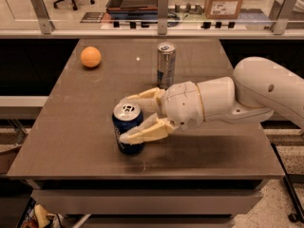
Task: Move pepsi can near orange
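Note:
The pepsi can (127, 112), dark blue with a silver top, stands upright on the brown table (71, 127) near its front edge. My gripper (124, 119) reaches in from the right and has the can between its two cream fingers. One finger (142, 97) lies behind the can's top, and the other crosses the front of its body. The fingers are still closing on the can, which rests on the table. The orange (90, 57) sits at the far left of the table, well away from the can.
A taller slim silver-and-blue can (166, 64) stands at the far middle of the table, just behind my wrist. My white arm (266, 91) spans the right side of the table. A glass rail with metal posts runs behind the table's far edge.

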Available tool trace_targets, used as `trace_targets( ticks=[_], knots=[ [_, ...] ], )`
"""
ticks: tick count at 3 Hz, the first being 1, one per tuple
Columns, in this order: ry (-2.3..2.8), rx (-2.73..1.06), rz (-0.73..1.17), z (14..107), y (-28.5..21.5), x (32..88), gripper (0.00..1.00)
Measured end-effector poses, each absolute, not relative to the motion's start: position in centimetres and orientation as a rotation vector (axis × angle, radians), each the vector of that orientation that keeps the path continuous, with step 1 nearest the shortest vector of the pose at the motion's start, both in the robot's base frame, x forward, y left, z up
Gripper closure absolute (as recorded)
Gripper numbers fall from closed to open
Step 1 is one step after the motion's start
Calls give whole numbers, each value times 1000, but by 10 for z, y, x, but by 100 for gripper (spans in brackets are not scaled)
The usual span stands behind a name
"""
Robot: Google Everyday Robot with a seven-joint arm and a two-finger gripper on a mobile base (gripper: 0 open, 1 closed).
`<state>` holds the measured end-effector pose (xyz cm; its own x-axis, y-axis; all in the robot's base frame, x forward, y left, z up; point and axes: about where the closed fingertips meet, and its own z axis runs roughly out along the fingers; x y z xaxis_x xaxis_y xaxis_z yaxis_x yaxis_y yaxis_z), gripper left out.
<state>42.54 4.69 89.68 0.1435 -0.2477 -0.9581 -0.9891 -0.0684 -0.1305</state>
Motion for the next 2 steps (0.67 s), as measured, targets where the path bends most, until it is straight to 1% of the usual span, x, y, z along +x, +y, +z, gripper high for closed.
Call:
trace_targets(
  ticks=[2],
  knots=[
    [1255, -1504, 1012, 898, 51, 423, 87]
  ],
)
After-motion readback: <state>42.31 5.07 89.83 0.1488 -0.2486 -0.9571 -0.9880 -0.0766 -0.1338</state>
